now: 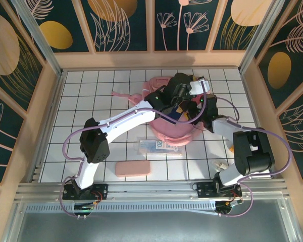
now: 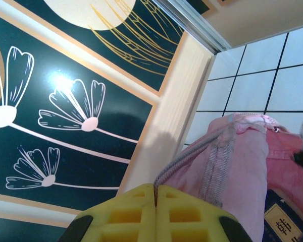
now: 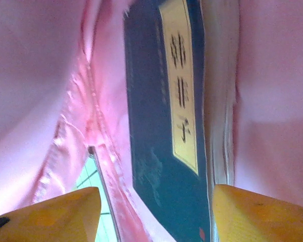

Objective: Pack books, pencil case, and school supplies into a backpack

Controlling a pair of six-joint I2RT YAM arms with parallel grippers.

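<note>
**Left to right.** My left gripper was fully closed. Its pads pinched a thin edge of the backpack, whose pink mouth rose just beyond and to the right of the fingertips. Judged risk: so narrow a pinch on soft cloth could slip, and the mouth would then sag shut over the load.

My right gripper was inside that mouth, spread wide and holding nothing. The navy book lay lengthwise between its two fingers, clear of the left one and close beside the right one; I could not tell whether it touched. Judged risk: on withdrawal the right finger might drag the book back out, or the left finger might snag the backpack's stitched edge just above it.

Behind both grippers, toward my bases, the pencil case lay to the left. The printed packet lay to its right, just short of the backpack. Neither was packed.

**Surface and room.** The table beneath the grippers was white tile with a dark grid, bordered in pale wood. The wall panels beyond the fingertips were dark, painted with flowers, leaves and gold discs.
</note>
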